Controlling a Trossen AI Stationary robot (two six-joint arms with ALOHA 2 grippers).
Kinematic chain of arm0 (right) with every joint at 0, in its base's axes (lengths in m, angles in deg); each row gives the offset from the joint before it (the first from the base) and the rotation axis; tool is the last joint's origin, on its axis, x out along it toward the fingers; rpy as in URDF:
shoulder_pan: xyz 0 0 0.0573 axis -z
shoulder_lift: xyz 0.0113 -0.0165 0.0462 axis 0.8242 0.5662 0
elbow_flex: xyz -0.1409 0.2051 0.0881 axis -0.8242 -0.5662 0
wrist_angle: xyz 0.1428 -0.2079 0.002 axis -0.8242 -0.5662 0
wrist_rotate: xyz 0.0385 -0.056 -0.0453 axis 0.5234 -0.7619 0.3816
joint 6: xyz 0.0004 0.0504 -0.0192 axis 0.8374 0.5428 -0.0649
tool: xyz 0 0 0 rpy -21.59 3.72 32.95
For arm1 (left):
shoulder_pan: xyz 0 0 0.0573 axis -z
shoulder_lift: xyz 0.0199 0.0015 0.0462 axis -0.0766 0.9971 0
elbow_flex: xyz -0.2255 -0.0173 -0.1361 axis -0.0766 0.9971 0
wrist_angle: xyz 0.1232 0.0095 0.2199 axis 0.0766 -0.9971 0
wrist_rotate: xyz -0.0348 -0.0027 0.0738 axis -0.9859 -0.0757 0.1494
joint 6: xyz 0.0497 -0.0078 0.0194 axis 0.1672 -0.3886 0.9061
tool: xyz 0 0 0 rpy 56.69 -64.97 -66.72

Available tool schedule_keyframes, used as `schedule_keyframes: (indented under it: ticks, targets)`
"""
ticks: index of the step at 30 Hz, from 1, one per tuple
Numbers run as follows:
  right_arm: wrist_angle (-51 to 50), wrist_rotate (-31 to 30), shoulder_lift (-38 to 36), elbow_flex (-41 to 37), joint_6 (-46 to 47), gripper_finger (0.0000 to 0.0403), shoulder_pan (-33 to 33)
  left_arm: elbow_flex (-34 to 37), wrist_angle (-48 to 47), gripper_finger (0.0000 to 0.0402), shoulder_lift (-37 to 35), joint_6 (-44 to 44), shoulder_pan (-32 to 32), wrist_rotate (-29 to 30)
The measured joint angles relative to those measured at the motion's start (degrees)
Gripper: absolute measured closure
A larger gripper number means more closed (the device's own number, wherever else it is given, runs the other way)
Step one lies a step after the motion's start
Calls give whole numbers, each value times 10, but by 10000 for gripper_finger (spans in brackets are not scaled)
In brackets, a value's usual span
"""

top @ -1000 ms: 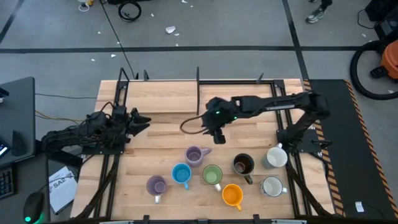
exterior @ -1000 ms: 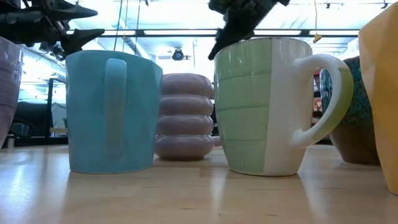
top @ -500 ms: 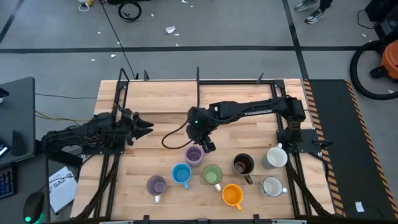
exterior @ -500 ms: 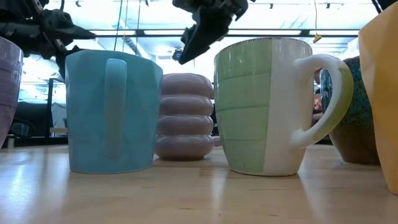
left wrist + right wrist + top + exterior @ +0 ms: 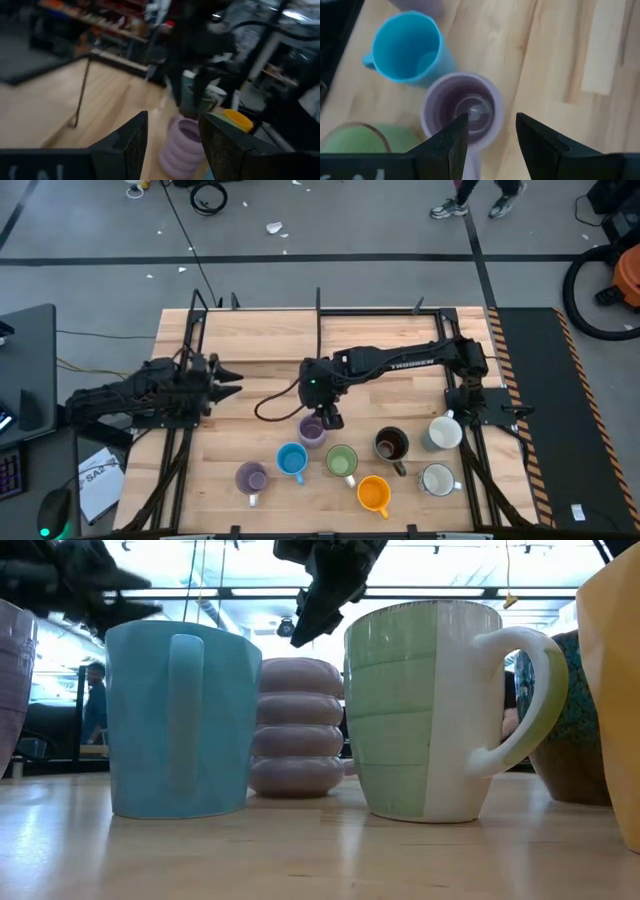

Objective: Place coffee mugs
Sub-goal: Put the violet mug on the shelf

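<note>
Eight mugs stand on their bases near the table's near edge: a ribbed lilac mug (image 5: 312,430), a blue mug (image 5: 291,461), a green mug (image 5: 342,462), a smooth lilac mug (image 5: 250,477), an orange mug (image 5: 373,494), a dark brown mug (image 5: 390,444) and two white mugs (image 5: 443,432) (image 5: 437,479). My right gripper (image 5: 327,418) is open and hovers just above the ribbed lilac mug (image 5: 465,112), fingers pointing down over its rim. The low view shows its tips (image 5: 300,628) clear of that mug (image 5: 295,725). My left gripper (image 5: 230,377) is open, raised at the table's left.
The blue mug (image 5: 407,47) and green mug (image 5: 350,142) stand close beside the ribbed lilac one. A black cable (image 5: 275,405) loops from my right gripper above the table. Bare wood lies toward the far edge (image 5: 400,325). A person walks on the floor beyond the table (image 5: 470,200).
My right gripper has swung from the table's middle toward the left and near edges and come down, ending over the ribbed lilac mug. It stays open. The mugs have not moved.
</note>
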Motion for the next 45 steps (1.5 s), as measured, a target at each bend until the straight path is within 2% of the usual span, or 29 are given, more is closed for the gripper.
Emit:
schedule_keyframes:
  ticks: [3,6,14,21,26,33,36,41,45]
  targets:
    - [7,-2,0,0,65,231,-10,-13,-1,221,0,49,7,-11]
    - [10,-6,0,0,109,231,-21,-18,-1,221,0,61,10,-8]
    - [34,-97,0,0,214,231,-48,-21,7,221,0,-13,10,-8]
    - [58,-115,-1,0,356,234,-61,-21,7,221,0,-14,10,-8]
    - [60,-170,-1,0,441,234,-93,-21,7,221,0,-13,10,-8]
    - [63,-220,-2,0,488,234,-134,-21,-3,221,0,-13,10,-9]
    - [25,-232,-1,0,530,234,-138,-21,-18,221,0,-12,10,-14]
    - [-102,-233,0,-1,553,234,-138,-21,-46,221,0,1,10,-36]
    - [-114,-198,-3,-1,504,234,-129,-21,-47,221,0,4,10,-37]
